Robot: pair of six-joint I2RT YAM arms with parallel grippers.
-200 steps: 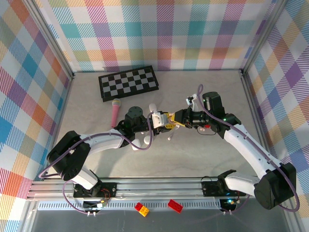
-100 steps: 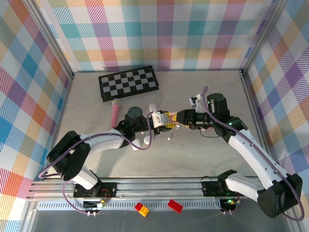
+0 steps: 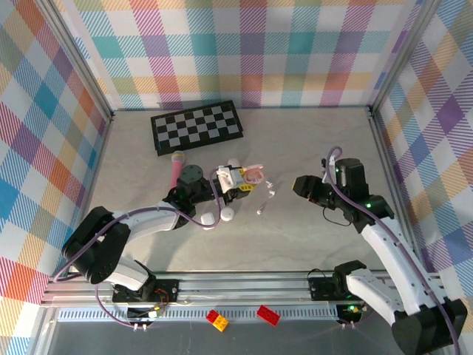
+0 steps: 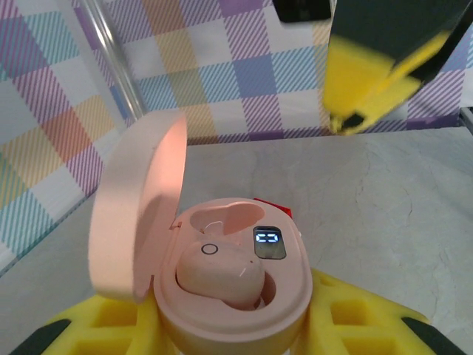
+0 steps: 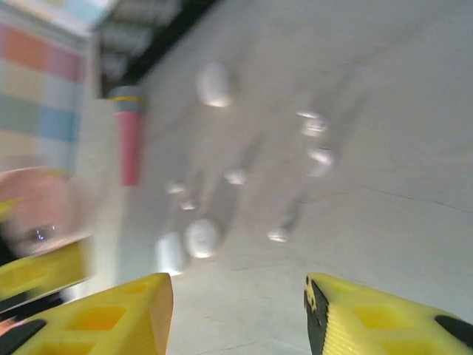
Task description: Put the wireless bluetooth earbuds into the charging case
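My left gripper [image 3: 240, 182] [image 4: 230, 319] is shut on the pink charging case [image 3: 251, 175] [image 4: 235, 266], which stands open with its lid tipped toward the back. A pink earbud [image 4: 220, 274] lies in the near socket; the far socket [image 4: 225, 219] is empty and the small display is lit. My right gripper [image 3: 298, 185] [image 5: 236, 292] is off to the right of the case, open, with nothing between its yellow fingers [image 5: 111, 314]. Small white earbuds [image 3: 271, 194] [image 5: 319, 155] lie loose on the table between the two grippers.
White rounded cases [image 3: 227, 215] [image 5: 199, 237] lie near the left arm. A pink microphone [image 3: 177, 171] [image 5: 129, 140] and a chessboard [image 3: 196, 126] sit toward the back left. Two toy bricks [image 3: 216, 318] rest on the front rail.
My right gripper has drawn back to the right, away from the pink case, and opened. The left gripper has shifted the case slightly left and back.
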